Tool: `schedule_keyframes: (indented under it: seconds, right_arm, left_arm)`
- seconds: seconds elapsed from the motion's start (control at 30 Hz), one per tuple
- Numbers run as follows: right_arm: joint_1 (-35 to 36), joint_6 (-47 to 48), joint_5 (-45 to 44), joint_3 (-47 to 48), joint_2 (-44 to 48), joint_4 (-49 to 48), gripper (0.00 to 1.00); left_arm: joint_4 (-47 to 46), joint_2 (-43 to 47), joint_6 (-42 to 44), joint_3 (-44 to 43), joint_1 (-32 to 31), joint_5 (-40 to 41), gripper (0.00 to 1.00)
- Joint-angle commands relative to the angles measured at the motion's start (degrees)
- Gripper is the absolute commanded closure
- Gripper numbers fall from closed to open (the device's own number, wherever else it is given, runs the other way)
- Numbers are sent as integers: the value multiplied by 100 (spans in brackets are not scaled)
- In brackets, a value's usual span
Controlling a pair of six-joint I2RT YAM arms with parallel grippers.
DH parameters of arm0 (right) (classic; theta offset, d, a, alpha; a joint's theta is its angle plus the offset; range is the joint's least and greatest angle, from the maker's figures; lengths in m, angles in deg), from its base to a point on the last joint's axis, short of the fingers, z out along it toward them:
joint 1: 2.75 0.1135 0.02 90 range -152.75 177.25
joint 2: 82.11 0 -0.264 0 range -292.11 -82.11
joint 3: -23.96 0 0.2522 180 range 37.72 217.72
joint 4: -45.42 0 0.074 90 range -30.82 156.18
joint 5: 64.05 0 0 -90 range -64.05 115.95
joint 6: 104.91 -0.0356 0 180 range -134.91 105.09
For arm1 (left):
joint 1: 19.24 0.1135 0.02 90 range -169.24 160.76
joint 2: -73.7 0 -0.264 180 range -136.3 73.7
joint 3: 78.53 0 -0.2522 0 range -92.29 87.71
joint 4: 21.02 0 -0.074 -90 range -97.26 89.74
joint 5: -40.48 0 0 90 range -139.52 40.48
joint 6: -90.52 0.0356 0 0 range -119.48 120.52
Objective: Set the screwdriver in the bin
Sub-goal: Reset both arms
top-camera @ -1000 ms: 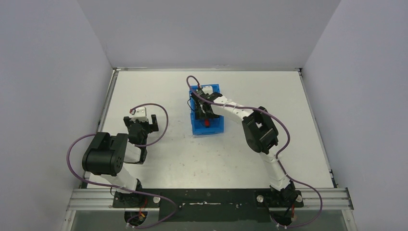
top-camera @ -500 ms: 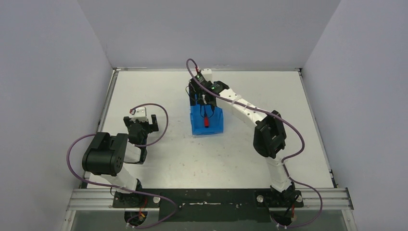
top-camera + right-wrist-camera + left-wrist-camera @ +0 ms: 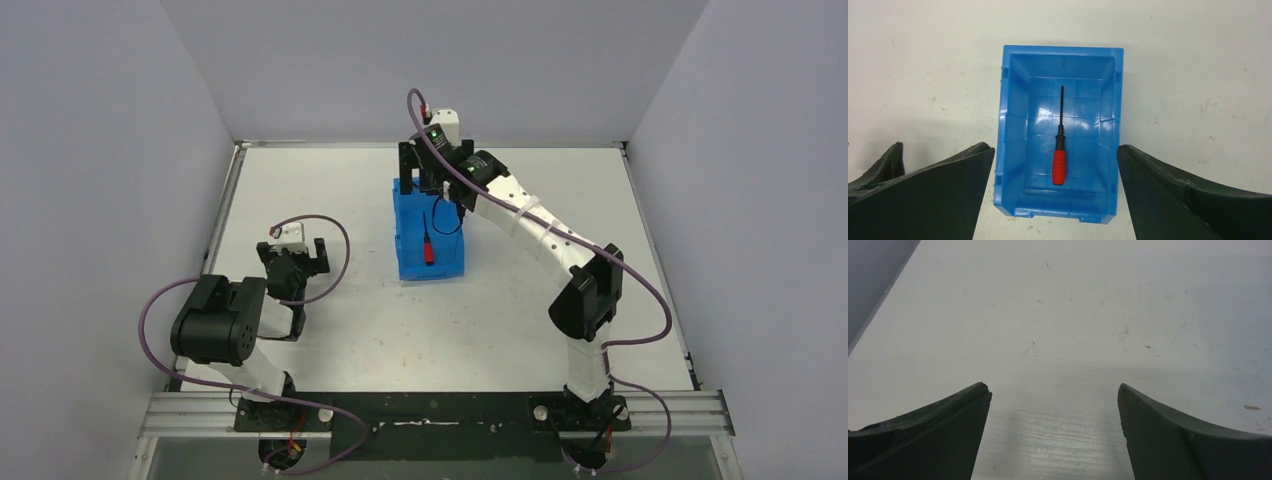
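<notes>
The right gripper [image 3: 1051, 150] hangs high above the bin [image 3: 1006, 131], looking straight down, with its jaws spread wide and nothing between them. Directly beneath, in the wrist view, the screwdriver [image 3: 1060, 135] lies flat on the bin's floor, roughly centred and clear of the walls, its red handle toward 6 o'clock and its black tip toward 12 o'clock. In the overhead view the bin sits on the table [image 3: 330, 330] just toward 12 o'clock of the table's middle. The left gripper [image 3: 1054, 390] is well apart from it, out at about 9 o'clock, jaws also open and empty over bare tabletop. Judging by this, the task's main work looks complete: the tool is inside the bin and no claw touches it. At most, the right arm may need to draw back to rest.
</notes>
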Motion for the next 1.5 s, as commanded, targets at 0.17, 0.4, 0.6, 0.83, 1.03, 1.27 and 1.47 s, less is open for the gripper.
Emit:
schedule_keyframes:
  seconds: [0.17,0.4,0.6,0.83,1.03,1.27,1.47]
  right_arm:
    - [-1346,643,98,-833,1126,325,0]
    - [-3118,1264,686,-1660,1733,186,0]
    - [-4284,1347,899,-2172,1994,96,0]
    - [-4527,1471,259,-2548,2074,-38,0]
    - [-4544,1457,574,-2719,2200,-315,0]
    - [-4536,1493,753,-2883,2472,-539,0]
    - [-4536,1318,1090,-3096,2734,-667,0]
  left_arm:
    - [-152,110,-53,-49,36,-30,3]
    - [-145,110,-53,-47,34,-27,3]
    - [-145,111,-57,-45,34,-27,3]
    - [-145,112,-52,-46,34,-26,3]
    - [-147,107,-52,-45,35,-31,3]
    - [-145,112,-53,-48,34,-31,3]
    - [-145,108,-57,-46,34,-33,3]
